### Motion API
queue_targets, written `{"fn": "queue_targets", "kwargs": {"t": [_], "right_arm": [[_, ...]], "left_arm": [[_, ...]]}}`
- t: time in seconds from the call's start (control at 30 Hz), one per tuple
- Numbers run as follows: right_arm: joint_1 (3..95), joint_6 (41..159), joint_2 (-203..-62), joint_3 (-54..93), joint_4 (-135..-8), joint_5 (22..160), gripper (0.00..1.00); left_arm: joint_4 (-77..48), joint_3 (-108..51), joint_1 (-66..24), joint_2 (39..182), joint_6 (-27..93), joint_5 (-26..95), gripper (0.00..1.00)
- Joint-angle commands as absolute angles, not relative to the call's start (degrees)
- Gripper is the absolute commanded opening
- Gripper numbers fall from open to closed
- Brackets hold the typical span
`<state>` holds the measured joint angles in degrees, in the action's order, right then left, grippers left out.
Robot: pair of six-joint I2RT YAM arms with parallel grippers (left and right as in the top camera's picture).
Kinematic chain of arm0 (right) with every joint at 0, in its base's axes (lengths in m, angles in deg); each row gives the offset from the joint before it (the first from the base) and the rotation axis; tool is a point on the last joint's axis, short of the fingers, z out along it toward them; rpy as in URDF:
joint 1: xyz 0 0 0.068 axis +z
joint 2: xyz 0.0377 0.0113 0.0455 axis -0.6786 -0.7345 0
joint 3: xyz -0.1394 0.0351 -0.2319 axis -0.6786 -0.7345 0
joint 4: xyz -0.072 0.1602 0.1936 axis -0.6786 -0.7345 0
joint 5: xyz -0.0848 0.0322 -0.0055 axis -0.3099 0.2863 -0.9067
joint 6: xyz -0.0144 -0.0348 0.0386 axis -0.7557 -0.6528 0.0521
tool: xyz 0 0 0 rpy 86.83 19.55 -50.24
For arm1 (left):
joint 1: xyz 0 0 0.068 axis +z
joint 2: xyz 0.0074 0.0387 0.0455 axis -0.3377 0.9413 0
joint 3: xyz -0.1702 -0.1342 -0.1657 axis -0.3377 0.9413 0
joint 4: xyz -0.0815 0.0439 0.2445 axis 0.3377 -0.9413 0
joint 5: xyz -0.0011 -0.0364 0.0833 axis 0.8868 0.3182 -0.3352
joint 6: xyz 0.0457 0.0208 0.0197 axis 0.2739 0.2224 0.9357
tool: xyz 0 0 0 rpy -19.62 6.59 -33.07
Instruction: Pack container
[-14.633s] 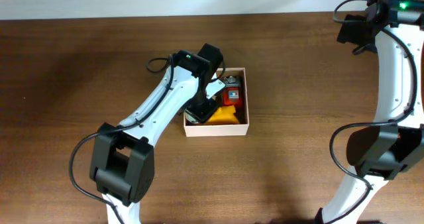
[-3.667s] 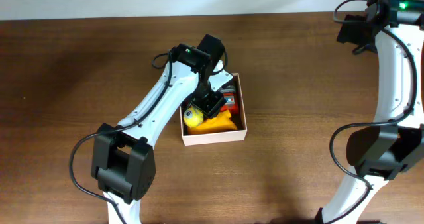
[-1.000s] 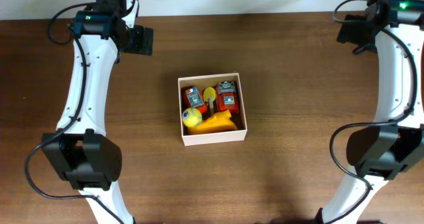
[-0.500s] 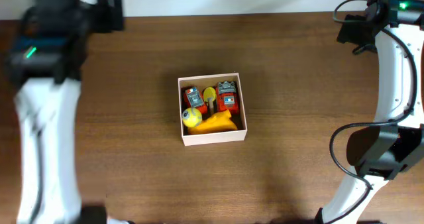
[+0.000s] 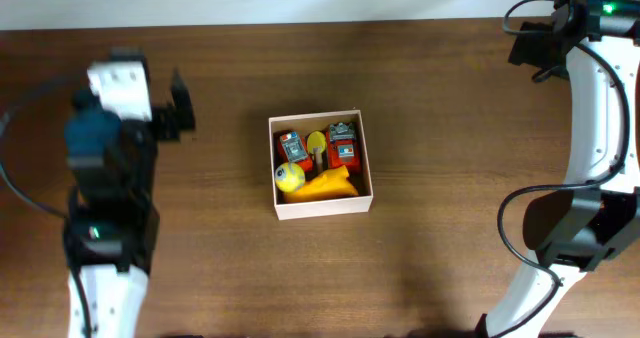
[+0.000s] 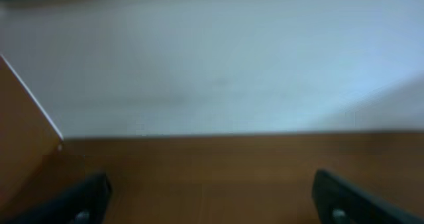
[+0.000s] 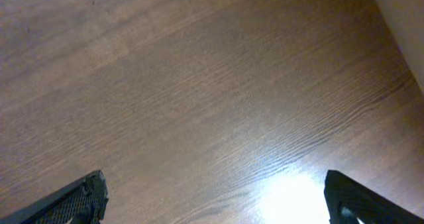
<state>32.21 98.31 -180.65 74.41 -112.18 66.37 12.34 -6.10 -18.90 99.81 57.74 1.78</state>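
Observation:
The container (image 5: 322, 211), a square white-walled box, sits mid-table in the overhead view. Inside lie two red toys (image 5: 343, 144), a yellow ball (image 5: 289, 178) and a yellow piece (image 5: 328, 186). My left arm (image 5: 108, 138) is blurred at the left, well away from the box. The left gripper (image 6: 215, 201) is open with only bare table wood and a white wall ahead of it. My right arm (image 5: 592, 98) stands at the far right. The right gripper (image 7: 218, 201) is open over bare wood with nothing between its fingers.
The brown wooden table (image 5: 450, 228) ends at a white wall along the back edge (image 5: 400, 18). Both arm bases stand at the front corners.
My left arm has pulled out of the container, swung to the back left, then risen on the left side; it is motion-blurred now. The right arm has not moved; the box has shifted slightly to the front left.

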Motion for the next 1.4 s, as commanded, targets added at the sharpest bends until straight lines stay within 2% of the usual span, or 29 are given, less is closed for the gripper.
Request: {"fn": "queue_targets", "kwargs": {"t": [0.0,0.37,0.57,0.83,1.27,1.37], "right_arm": [[32.17,98.79,-180.19,74.12,-112.05,66.24,0.99],[32.17,98.79,-180.19,74.12,-112.05,66.24,0.99],[32.17,98.79,-180.19,74.12,-112.05,66.24,0.99],[32.17,98.77,-180.19,74.12,-112.05,66.24,0.99],[32.17,98.77,-180.19,74.12,-112.05,66.24,0.98],[32.17,98.79,-180.19,74.12,-112.05,66.24,0.99]], "left_arm": [[18.02,5.44,-18.81,89.8,58.26,3.95,0.99],[33.21,35.32,-18.81,66.09,58.24,5.89,0.99],[35.16,44.76,-18.65,55.99,58.24,5.89,0.99],[31.07,48.74,-16.95,50.02,58.24,5.92,0.99],[11.1,49.07,-16.95,39.16,58.24,5.94,0.99],[11.01,49.07,-16.95,39.18,58.24,5.94,0.99]]}}
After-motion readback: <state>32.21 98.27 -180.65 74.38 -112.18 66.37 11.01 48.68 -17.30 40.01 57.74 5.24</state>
